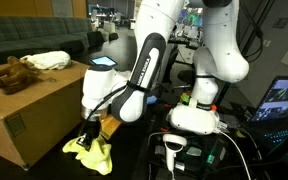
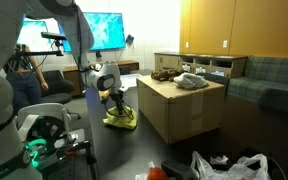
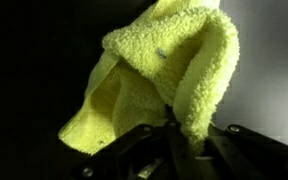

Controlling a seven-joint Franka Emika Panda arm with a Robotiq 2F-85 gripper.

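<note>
A robot gripper [image 1: 92,133] is hanging low with its jaws clamping together on a fuzzy yellow towel [image 1: 92,153]. In the wrist view, the towel is bunching up in a thick fold directly ahead of the jaws. The rest of it is lying just below the gripper. A cardboard box [image 1: 24,112] is standing just beside the gripper, carrying a brown stuffed toy [image 1: 11,73] and a white cloth [image 1: 47,61].

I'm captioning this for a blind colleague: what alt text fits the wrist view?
A fluffy yellow cloth, bunched and folded, fills the frame, one edge pinched in the robot's dark hand at the bottom edge. Behind it is a blurred dark-to-grey background.
</note>
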